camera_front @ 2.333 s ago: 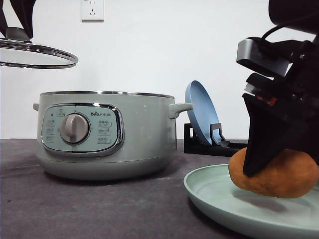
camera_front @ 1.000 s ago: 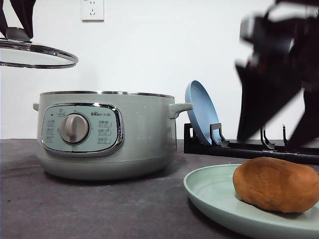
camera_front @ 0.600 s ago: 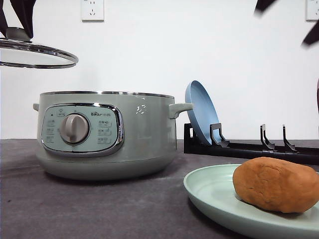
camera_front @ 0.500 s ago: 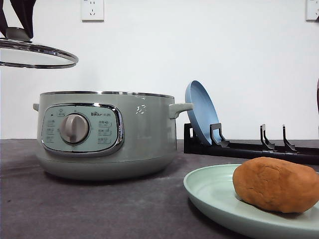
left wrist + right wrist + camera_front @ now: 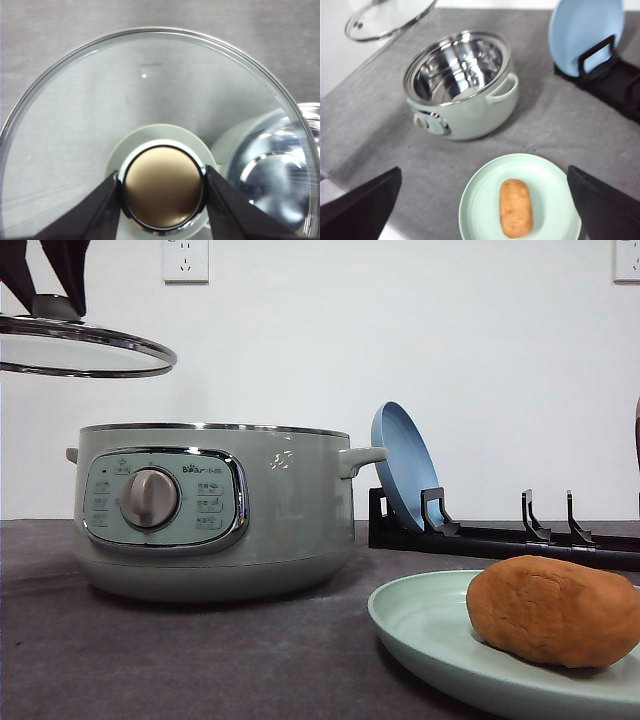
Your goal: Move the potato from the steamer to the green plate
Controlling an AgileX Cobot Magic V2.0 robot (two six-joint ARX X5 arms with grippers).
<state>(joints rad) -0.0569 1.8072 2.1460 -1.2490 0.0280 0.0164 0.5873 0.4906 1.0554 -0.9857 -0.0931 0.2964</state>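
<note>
The orange-brown potato (image 5: pixel 555 612) (image 5: pixel 516 207) lies on the pale green plate (image 5: pixel 430 630) (image 5: pixel 480 210) at the front right, with nothing touching it. The sage-green steamer (image 5: pixel 210 510) (image 5: pixel 465 80) stands uncovered at the left, its steel bowl empty. My left gripper (image 5: pixel 162 200) (image 5: pixel 55 275) is shut on the knob of the glass lid (image 5: pixel 85 345) (image 5: pixel 100 100) (image 5: pixel 390 17), which it holds level in the air above and left of the steamer. My right gripper (image 5: pixel 484 172) is open wide, high above the plate and potato.
A blue plate (image 5: pixel 405 480) (image 5: pixel 585 30) leans upright in a black dish rack (image 5: pixel 500 535) (image 5: pixel 615 85) behind the green plate, to the right of the steamer. Grey cloth covers the table. Wall sockets sit high on the white back wall.
My right gripper let go of the potato on the green plate and rose out of the front view. The held lid has shifted slightly right.
</note>
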